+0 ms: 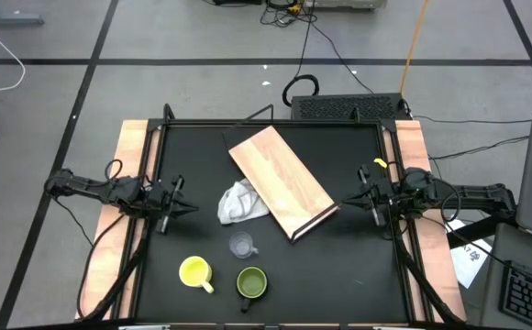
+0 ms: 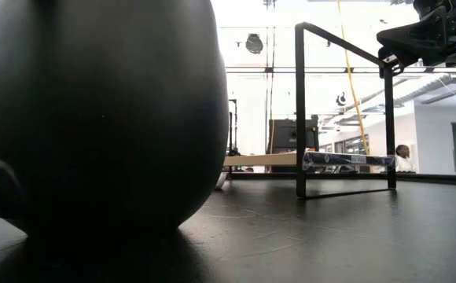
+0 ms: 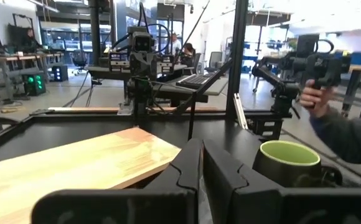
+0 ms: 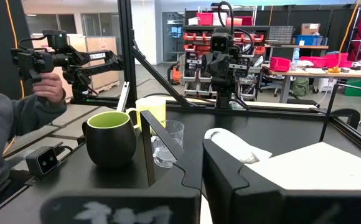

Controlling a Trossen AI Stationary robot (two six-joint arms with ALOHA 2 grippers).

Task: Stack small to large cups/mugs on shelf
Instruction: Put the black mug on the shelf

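Observation:
The shelf, a light-wood board (image 1: 280, 181) with a thin dark frame (image 2: 342, 110), lies slanted at the table's middle. A white cloth (image 1: 241, 202) lies against its left edge. The clear glass cup (image 1: 241, 245) stands just in front of the cloth. The yellow mug (image 1: 195, 271) and the dark green mug (image 1: 251, 281) stand upright side by side near the front edge. My left gripper (image 1: 188, 207) hovers shut at the table's left side, pointing level toward the middle. My right gripper (image 1: 349, 200) hovers shut at the right side, facing it, close to the shelf's right corner.
The green mug (image 2: 94, 118) fills the left of the low view and hides what lies behind it. A person's hand (image 4: 43, 87) holds a handle beyond the table's near edge. Bare black tabletop (image 1: 339, 266) lies at the front right.

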